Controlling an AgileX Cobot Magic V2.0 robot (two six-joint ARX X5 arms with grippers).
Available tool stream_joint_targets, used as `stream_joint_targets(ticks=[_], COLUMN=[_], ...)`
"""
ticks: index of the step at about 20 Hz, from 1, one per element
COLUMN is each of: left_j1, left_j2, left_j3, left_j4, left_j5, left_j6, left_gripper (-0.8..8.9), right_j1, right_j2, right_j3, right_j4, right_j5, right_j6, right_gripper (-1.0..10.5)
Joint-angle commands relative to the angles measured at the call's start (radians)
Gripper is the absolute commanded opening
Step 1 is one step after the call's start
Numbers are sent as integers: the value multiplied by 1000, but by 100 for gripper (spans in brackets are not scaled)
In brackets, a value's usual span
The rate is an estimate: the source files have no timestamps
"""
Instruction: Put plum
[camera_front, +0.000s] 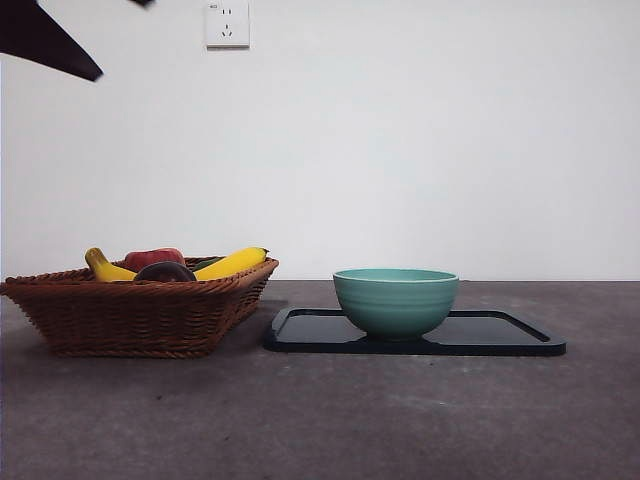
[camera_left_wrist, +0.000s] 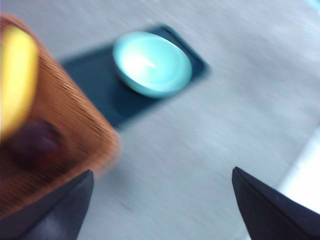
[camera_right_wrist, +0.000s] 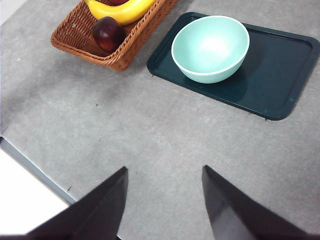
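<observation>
1. The plum (camera_right_wrist: 108, 33) lies in the wicker basket (camera_front: 140, 312), at the corner nearest the bowl, beside the bananas (camera_front: 232, 263) and a red apple-like fruit (camera_front: 153, 257). Nothing grips it; the pick is not yet begun.
2. The basket holds all the fruit. In the front view the plum's dark top just clears the rim, between the two yellow bananas and in front of the red fruit.
3. The teal bowl (camera_front: 395, 299) stands on the dark tray (camera_right_wrist: 280, 65) just beside the basket, and its inside shows empty. I judge it the likely place for the plum, since it sits open and near.
4. The left claw (camera_left_wrist: 160, 200) hovers above the table (camera_front: 320, 420) by the basket's edge, jaws spread wide and holding nothing. Its view is blurred, yet the plum shows as a dark shape in the basket. This claw seems placed to reach for it.
5. The right claw (camera_right_wrist: 165, 200) hangs high over bare table, well apart from basket and tray, jaws spread and empty; it appears to wait.
</observation>
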Motion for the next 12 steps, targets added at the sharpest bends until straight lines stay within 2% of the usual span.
stream_joint_targets(ticks=[1,7,12], left_j1=[-5,-5,-5], left_j2=[-19,-28,-28], left_j3=[20,20,20], left_j4=[-51,-72,-70], left_j5=[69,73,73], left_j6=[13,13,13], left_gripper=[436,435,436], right_j1=[5,5,5], right_j2=[3,4,61], right_j3=[9,9,10], right_j4=[10,10,60], right_j5=[3,3,5], right_j6=[11,40,185], right_gripper=[236,236,237])
